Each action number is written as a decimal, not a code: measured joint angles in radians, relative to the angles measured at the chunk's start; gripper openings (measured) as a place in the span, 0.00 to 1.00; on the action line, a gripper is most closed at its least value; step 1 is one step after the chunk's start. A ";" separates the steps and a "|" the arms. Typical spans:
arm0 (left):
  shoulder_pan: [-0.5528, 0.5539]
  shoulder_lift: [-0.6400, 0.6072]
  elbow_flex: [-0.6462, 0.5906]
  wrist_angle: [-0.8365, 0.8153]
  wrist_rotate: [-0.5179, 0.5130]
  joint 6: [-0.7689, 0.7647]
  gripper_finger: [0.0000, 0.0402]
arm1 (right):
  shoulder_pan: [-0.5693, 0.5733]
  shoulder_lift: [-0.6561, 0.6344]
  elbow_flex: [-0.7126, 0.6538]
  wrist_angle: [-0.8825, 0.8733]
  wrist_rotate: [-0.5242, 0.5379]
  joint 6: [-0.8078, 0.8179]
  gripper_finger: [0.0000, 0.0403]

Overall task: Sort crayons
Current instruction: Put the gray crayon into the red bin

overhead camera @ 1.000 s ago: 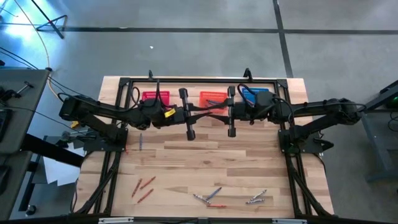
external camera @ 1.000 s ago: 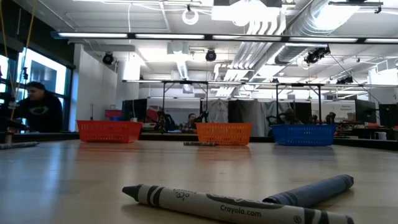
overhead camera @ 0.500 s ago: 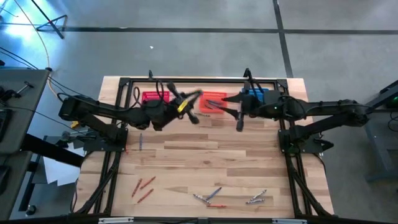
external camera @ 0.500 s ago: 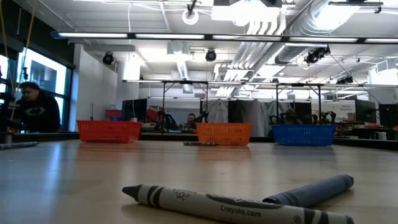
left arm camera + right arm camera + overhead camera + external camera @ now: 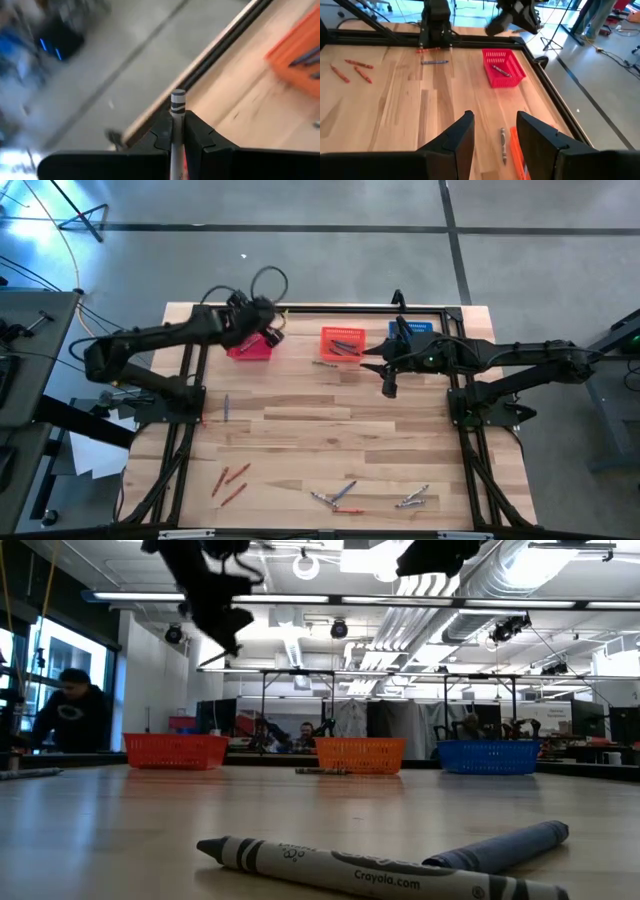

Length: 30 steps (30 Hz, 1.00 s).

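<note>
Left wrist view: left gripper [image 5: 176,134] clenched mid-shaft on a grey crayon [image 5: 177,107], light, stiff, snappable wax; right gripper [image 5: 492,131] released.

High view: looks straight down on whole table [image 5: 330,430].
Low view: table height, level, very near two crayons [image 5: 380,865].
Shared: three baskets [image 5: 360,754].
</note>
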 joint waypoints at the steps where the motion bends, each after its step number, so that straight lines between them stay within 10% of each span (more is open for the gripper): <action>1: 0.035 0.001 0.000 -0.031 0.038 -0.021 0.02 | 0.000 0.000 0.000 0.002 0.000 0.001 0.35; 7: 0.199 0.030 0.000 -0.179 0.271 -0.091 0.02 | 0.000 0.000 0.000 0.002 0.000 0.019 0.35; 30: 0.289 0.135 -0.216 -0.010 0.377 -0.143 0.02 | 0.000 0.028 0.000 -0.013 -0.001 0.045 0.35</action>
